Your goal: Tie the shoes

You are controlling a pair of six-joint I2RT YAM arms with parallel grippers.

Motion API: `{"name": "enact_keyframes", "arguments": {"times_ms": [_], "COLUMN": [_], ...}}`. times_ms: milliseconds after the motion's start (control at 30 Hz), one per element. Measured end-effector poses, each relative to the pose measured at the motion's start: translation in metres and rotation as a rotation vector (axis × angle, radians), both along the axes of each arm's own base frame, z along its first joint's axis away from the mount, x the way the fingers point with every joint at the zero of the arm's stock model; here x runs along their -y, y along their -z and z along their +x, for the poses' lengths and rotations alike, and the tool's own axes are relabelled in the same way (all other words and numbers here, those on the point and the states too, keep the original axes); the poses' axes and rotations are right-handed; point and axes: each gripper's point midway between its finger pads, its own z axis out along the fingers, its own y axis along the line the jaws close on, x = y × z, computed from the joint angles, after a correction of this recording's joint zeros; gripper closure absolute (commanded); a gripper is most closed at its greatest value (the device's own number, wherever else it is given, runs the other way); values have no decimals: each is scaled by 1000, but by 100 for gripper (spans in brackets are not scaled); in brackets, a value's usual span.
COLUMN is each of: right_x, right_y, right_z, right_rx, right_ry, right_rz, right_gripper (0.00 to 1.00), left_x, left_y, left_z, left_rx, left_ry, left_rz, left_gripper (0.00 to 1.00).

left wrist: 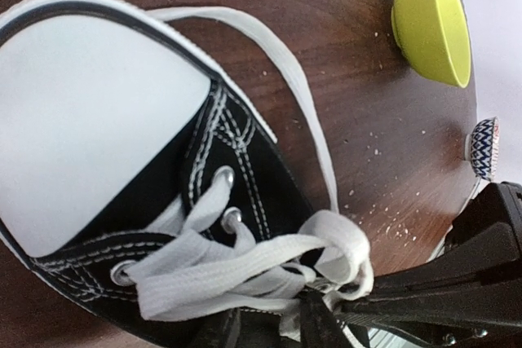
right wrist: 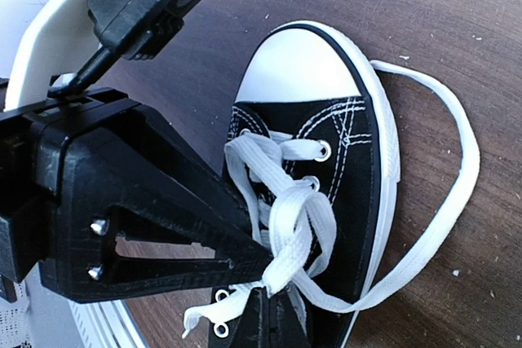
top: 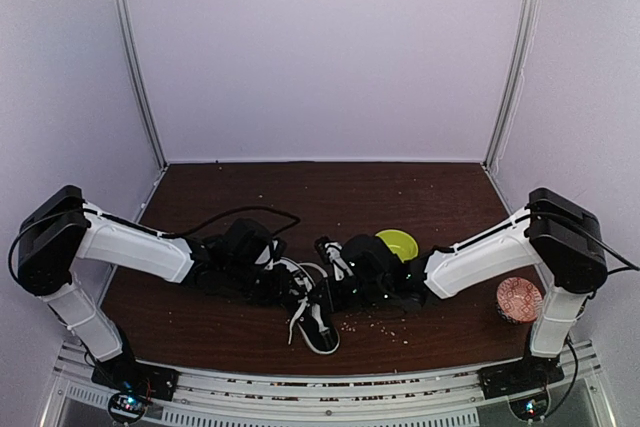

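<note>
The right tool (right wrist: pixel 269 319) is pinching the white laces (right wrist: pixel 285 218) of the black sneaker (right wrist: pixel 363 169), probably tensioning them for a knot; the left tool (left wrist: pixel 269 328) is sitting at them too, grip impossible to tell.

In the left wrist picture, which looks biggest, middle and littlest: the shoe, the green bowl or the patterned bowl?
1. shoe, nearest the camera
2. green bowl
3. patterned bowl, farthest away, so true size unsure
</note>
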Motion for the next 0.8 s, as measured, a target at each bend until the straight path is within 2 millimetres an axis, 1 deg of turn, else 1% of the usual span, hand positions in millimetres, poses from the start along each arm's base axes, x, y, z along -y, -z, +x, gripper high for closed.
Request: {"name": "enact_keyframes", "arguments": {"times_ms": [200,333,500,567,800], "right_x": [-2,-3,-3,-3,-4], "right_y": [-1,-1,-1,-1,-1], "right_z": [-3,-3,-4,-4,-6], "right_rx": [6,8,8,8,8], "right_ry": [-10,-13,-13,-15,-19], "right_rz": [3,3,3,2,2], "right_gripper": [100,100,100,100,100], "left_x": [0,-1,-2,-7,-27], "left_y": [0,1,0,-1,-17], "left_z": [1,3,4,4,5], "left_rx": [-4,-10,-4,7,62], "left_ry": [-9,-22,-34,-46,-96], "left_rz": [0,-3,-7,-3,0], "left_gripper": [87,100,100,100,100]}}
